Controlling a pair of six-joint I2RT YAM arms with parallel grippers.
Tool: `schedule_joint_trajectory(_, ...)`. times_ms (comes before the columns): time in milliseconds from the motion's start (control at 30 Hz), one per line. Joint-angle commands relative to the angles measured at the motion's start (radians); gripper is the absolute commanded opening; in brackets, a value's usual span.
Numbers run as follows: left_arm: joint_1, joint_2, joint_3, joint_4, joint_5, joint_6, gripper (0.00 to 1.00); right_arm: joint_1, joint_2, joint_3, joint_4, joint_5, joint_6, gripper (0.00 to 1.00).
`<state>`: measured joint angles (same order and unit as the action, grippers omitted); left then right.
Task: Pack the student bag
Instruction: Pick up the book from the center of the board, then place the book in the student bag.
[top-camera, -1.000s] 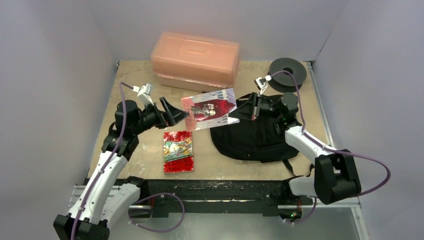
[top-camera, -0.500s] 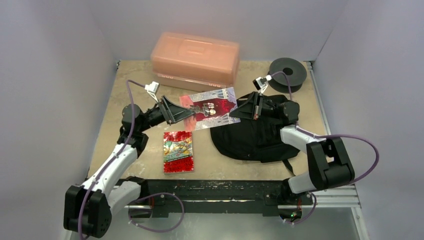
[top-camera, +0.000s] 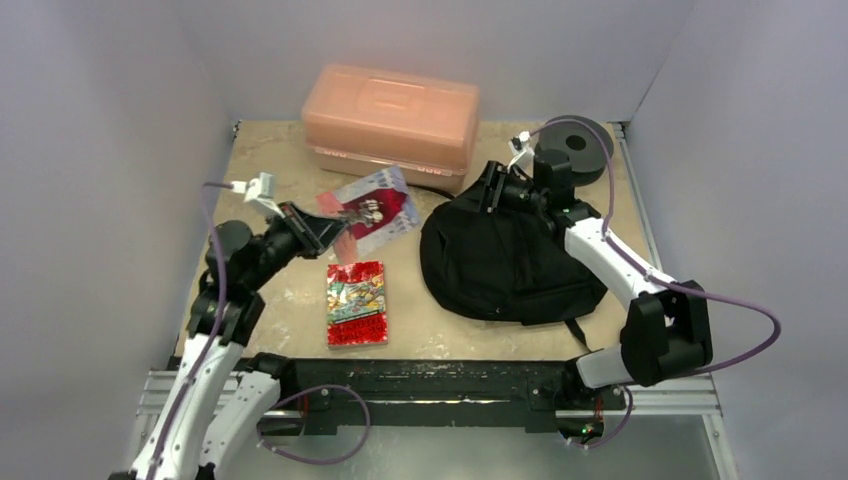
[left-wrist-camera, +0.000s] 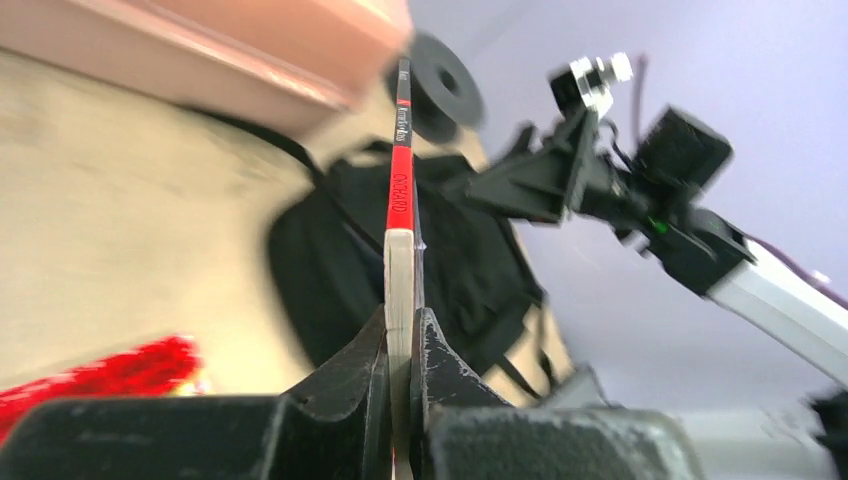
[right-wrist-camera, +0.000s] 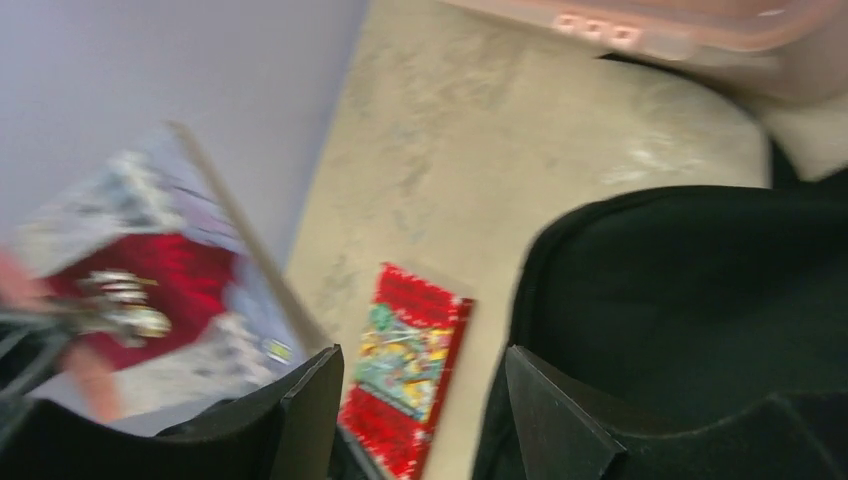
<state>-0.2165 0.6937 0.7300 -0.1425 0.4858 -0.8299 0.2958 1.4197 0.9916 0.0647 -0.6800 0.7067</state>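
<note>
Right, I'm pinching the thin book edge-on w/ left pincer; right pincer is hovering, jaws apart, over student bag. I'm thinking: spread its mouth 1st.

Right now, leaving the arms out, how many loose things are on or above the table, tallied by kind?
Books: 2, the held book and the red book
Bags: 1, the student bag
Boxes: 1, the orange-pink plastic box
Spools: 1, the black spool
Total: 5
</note>
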Motion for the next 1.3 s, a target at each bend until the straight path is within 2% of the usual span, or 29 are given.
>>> schedule_joint_trajectory(0, 0.003, -0.155, 0.143, -0.431, -0.460, 0.243, 0.00, 0.079, 0.018, 0.104, -0.342, 0.352, -0.251, 0.66)
schedule_joint_trajectory(100, 0.003, -0.205, 0.160, -0.492, -0.580, 0.244, 0.00, 0.197, 0.081, 0.197, -0.400, 0.529, -0.276, 0.67)
schedule_joint_trajectory(200, 0.003, -0.211, 0.158, -0.518, -0.575, 0.236, 0.00, 0.286, 0.156, 0.271, -0.475, 0.724, -0.296, 0.67)
schedule_joint_trajectory(300, 0.003, -0.205, 0.142, -0.524, -0.542, 0.221, 0.00, 0.343, 0.218, 0.310, -0.511, 0.808, -0.321, 0.61)
schedule_joint_trajectory(467, 0.003, -0.180, 0.116, -0.489, -0.452, 0.210, 0.00, 0.430, 0.290, 0.348, -0.595, 1.009, -0.326, 0.43)
schedule_joint_trajectory(633, 0.003, -0.119, 0.106, -0.441, -0.322, 0.205, 0.00, 0.463, 0.277, 0.334, -0.599, 1.075, -0.329, 0.13)
schedule_joint_trajectory(767, 0.003, -0.045, 0.090, -0.373, -0.161, 0.184, 0.00, 0.464, 0.235, 0.321, -0.594, 1.063, -0.335, 0.01)
schedule_joint_trajectory(833, 0.003, -0.002, 0.077, -0.324, -0.070, 0.160, 0.00, 0.465, 0.197, 0.310, -0.576, 1.008, -0.338, 0.00)
schedule_joint_trajectory(967, 0.003, 0.063, 0.031, -0.194, 0.054, 0.081, 0.00, 0.456, 0.137, 0.265, -0.504, 0.918, -0.362, 0.08)
schedule_joint_trajectory(1000, 0.003, 0.072, 0.019, -0.167, 0.069, 0.057, 0.00, 0.447, 0.132, 0.252, -0.489, 0.894, -0.360, 0.08)
schedule_joint_trajectory(1033, 0.003, 0.080, 0.008, -0.140, 0.082, 0.038, 0.00, 0.434, 0.131, 0.240, -0.479, 0.866, -0.357, 0.00)
schedule_joint_trajectory(1067, 0.002, 0.087, 0.001, -0.120, 0.095, 0.023, 0.00, 0.421, 0.131, 0.232, -0.472, 0.837, -0.349, 0.00)
schedule_joint_trajectory(1200, 0.002, 0.125, -0.036, -0.023, 0.168, -0.052, 0.00, 0.357, 0.056, 0.168, -0.385, 0.674, -0.322, 0.00)
schedule_joint_trajectory(1267, 0.002, 0.152, -0.067, 0.095, 0.219, -0.122, 0.00, 0.271, -0.037, 0.122, -0.323, 0.498, -0.322, 0.00)
